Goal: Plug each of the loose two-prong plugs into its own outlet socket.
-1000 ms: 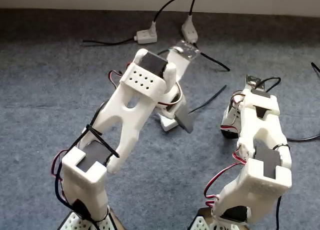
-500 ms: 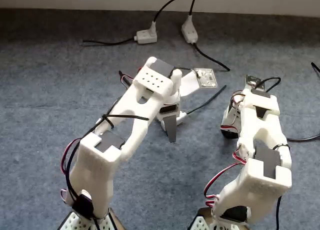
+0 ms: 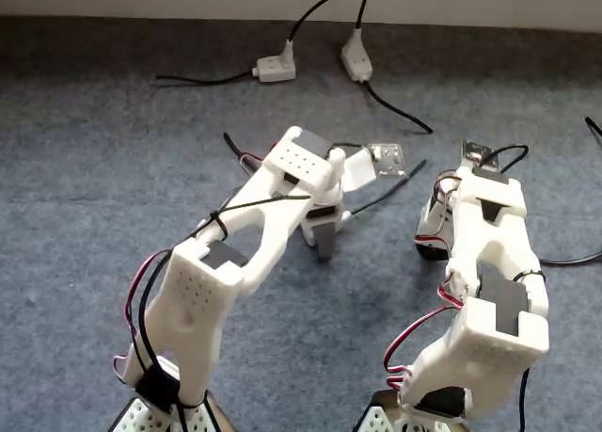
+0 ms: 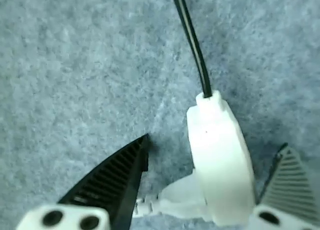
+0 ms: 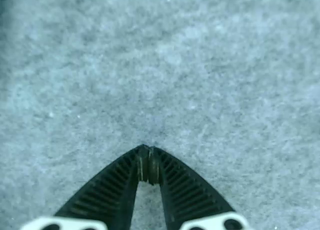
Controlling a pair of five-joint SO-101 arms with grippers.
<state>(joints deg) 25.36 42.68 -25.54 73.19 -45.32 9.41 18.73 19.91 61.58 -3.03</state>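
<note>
— From above, how far along was the job?

— Not far, by my reading. At the far edge of the grey felt-covered tabletop [image 3: 85,187] lay a white plastic outlet socket [image 3: 273,69] and, near it, a second white socket [image 3: 356,56], each with black cord at both ends. Whether anything was seated in either, I could not tell. A thin black cord [image 3: 390,189] ran in under the left gripper [image 3: 324,246], well apart from both sockets.

— And the arms there?

— The white left arm [image 3: 235,263] stretched forward to mid-table, wrist bent over, gripper pointing down at the surface. The white right arm [image 3: 489,263] also reached forward to about mid-table, near neither socket.

— The left wrist view?

— The white two-prong plug [image 4: 220,165], that cord leaving its far end, lay on the felt between the dark ridged fingers [image 4: 117,187]. They stood apart, one on each side, the plug much nearer one than the other, and nothing clamped it. So I judged the grasp not yet made, with lifting, carrying and seating all left to do.

— The right wrist view?

— The right gripper [image 5: 148,166] hung over bare felt with its fingers together, tips meeting, holding nothing.
</note>
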